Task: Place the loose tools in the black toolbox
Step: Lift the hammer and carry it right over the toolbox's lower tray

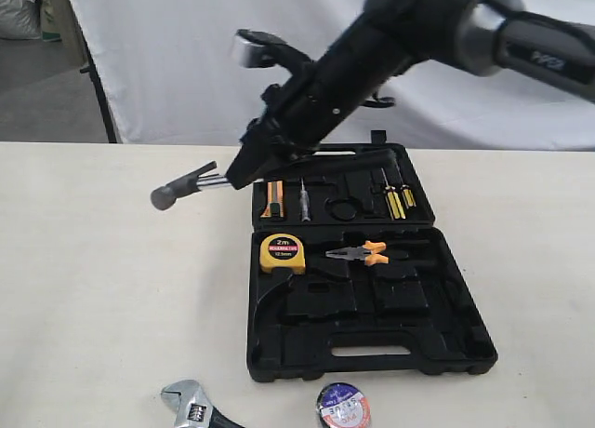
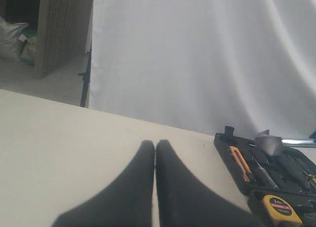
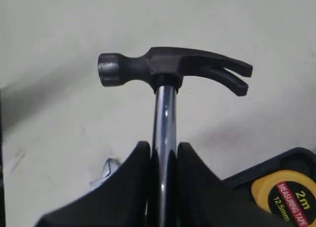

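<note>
My right gripper (image 1: 234, 174) is shut on the steel shaft of the claw hammer (image 1: 174, 194) and holds it above the table, just left of the black toolbox (image 1: 465, 340). The hammer's head sticks out to the left. In the right wrist view the hammer (image 3: 168, 69) runs between the closed fingers of the right gripper (image 3: 164, 149). The adjustable wrench (image 1: 191, 402) and the dark tape roll (image 1: 342, 406) lie on the table in front of the open toolbox. My left gripper (image 2: 155, 146) is shut and empty over bare table, left of the toolbox (image 2: 232, 155); the exterior view does not show it.
A yellow tape measure (image 1: 282, 253) and orange-handled pliers (image 1: 358, 252) sit in the toolbox's near half. A utility knife (image 1: 271, 198) and screwdrivers (image 1: 398, 200) lie in the far half. A white sheet (image 1: 186, 65) hangs behind the table.
</note>
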{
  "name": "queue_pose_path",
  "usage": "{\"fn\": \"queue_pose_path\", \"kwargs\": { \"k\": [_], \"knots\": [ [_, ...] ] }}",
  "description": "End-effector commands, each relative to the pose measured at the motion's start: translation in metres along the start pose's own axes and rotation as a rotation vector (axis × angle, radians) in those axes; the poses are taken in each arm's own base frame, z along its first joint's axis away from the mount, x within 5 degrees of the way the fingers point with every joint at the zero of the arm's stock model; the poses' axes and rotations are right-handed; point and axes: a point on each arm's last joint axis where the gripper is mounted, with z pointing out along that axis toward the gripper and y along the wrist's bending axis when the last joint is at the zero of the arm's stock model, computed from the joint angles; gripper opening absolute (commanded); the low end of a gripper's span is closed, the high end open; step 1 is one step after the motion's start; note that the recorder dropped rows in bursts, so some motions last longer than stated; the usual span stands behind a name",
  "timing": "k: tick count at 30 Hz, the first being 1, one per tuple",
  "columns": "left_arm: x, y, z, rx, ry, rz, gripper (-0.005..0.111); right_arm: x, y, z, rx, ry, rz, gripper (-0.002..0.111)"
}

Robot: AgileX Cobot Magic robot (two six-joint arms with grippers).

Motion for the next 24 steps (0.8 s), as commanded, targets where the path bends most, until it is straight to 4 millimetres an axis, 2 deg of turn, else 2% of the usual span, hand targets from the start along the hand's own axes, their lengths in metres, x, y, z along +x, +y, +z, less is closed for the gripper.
{"fn": "queue_pose_path", "kwargs": {
  "k": [1, 4, 6, 9, 11, 13, 19, 24],
  "knots": [
    [-0.002, 0.001, 0.000, -0.021, -0.020, 0.000, 0.001, 0.025, 0.004, -0.050, -0.048, -0.190, -0.100, 0.000],
    [-0.002, 0.001, 0.000, -0.021, -0.020, 0.000, 0.001, 0.059, 0.004, -0.067, -0.006, -0.154, -0.188, 0.000],
    [-0.002, 0.001, 0.000, -0.021, -0.020, 0.000, 0.001, 0.084, 0.003, -0.069, 0.008, -0.083, -0.286, 0.000],
    [-0.002, 0.001, 0.000, -0.021, -0.020, 0.000, 0.001, 0.116, 0.003, -0.056, -0.031, 0.020, -0.459, 0.000],
    [-0.002, 0.001, 0.000, -0.021, -0.020, 0.000, 0.001, 0.128, 0.004, -0.044, -0.078, 0.043, -0.585, 0.000],
    [-0.002, 0.001, 0.000, -0.021, -0.020, 0.000, 0.001, 0.135, 0.007, -0.029, -0.131, 0.052, -0.668, 0.000],
    [-0.002, 0.001, 0.000, -0.021, -0.020, 0.000, 0.001, 0.139, 0.004, 0.018, -0.154, 0.101, -0.688, 0.000],
    [-0.002, 0.001, 0.000, -0.021, -0.020, 0.000, 0.001, 0.142, -0.001, 0.043, -0.122, 0.143, -0.718, 0.000]
  ]
}}
